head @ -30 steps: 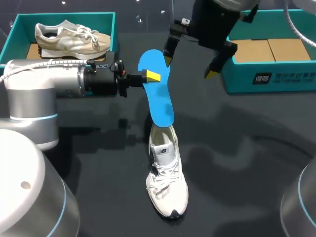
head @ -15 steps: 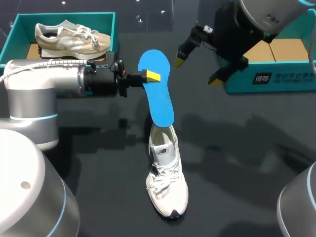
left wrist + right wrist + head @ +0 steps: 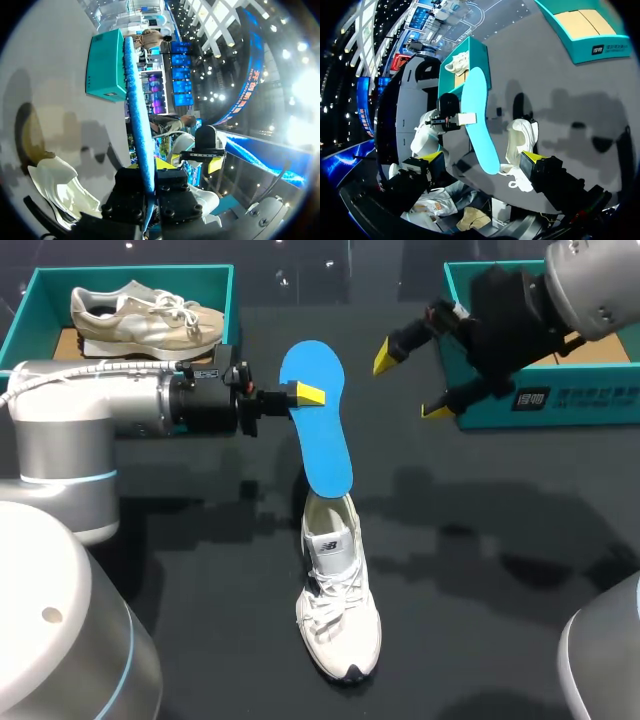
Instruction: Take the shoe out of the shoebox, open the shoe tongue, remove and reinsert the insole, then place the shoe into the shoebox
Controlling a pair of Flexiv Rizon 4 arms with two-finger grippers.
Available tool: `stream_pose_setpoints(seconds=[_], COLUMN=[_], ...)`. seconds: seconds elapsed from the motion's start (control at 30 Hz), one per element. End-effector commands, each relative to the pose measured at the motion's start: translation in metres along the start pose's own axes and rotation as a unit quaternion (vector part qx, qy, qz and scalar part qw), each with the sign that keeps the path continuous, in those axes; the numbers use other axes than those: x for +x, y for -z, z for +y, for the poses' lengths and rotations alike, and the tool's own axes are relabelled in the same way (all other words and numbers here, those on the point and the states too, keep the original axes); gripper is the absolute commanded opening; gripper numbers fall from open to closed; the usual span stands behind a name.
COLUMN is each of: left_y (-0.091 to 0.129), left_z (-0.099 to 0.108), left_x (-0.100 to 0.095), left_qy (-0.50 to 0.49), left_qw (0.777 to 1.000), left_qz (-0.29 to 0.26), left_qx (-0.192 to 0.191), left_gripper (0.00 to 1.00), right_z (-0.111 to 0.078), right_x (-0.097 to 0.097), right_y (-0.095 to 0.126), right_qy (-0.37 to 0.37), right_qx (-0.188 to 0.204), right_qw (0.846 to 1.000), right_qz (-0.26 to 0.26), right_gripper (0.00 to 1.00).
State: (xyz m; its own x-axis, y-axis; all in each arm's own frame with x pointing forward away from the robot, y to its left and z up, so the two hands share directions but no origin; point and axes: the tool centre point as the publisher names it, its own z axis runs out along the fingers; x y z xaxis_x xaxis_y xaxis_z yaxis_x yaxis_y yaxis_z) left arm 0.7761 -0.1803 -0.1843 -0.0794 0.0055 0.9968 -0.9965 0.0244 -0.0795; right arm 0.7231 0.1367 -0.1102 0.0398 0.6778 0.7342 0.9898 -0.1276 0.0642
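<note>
Left gripper (image 3: 300, 395) is found clamped on the blue insole (image 3: 318, 430), taken at its edge near the upper end; in the left wrist view the blue insole (image 3: 136, 100) is seen edge-on, pinched between the two fingers. The insole is held aloft and tilted; its lower end hangs well above the white shoe (image 3: 340, 600), which is laid on the dark table (image 3: 500, 570), toe toward the near edge. Right gripper (image 3: 411, 383) is held wide open with nothing in it, just beside the right shoebox (image 3: 560, 408) and well apart from the insole. A beige shoe (image 3: 145, 315) is lodged in the left shoebox (image 3: 30, 305).
</note>
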Motion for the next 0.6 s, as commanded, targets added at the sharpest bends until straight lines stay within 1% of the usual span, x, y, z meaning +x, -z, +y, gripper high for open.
stream_pose_setpoints(seconds=[0.03, 0.23, 0.6], left_y=[-0.001, -0.001, -0.001], left_z=[0.0, 0.0, 0.0], left_x=[-0.001, -0.001, -0.001], left_qy=[0.0, 0.0, 0.0], left_qw=[1.0, 1.0, 1.0], left_qz=[0.0, 0.0, 0.0], left_qx=[0.0, 0.0, 0.0], left_gripper=[0.0, 0.0, 0.0], right_z=[-0.004, -0.008, -0.006], right_x=[-0.01, -0.018, -0.021], right_y=[-0.005, -0.009, -0.014], right_qy=[-0.001, -0.004, -0.007], right_qx=[-0.008, -0.017, -0.016], right_qw=[0.985, 0.979, 0.975], right_qz=[0.17, 0.205, 0.222], right_gripper=[1.0, 1.0, 1.0])
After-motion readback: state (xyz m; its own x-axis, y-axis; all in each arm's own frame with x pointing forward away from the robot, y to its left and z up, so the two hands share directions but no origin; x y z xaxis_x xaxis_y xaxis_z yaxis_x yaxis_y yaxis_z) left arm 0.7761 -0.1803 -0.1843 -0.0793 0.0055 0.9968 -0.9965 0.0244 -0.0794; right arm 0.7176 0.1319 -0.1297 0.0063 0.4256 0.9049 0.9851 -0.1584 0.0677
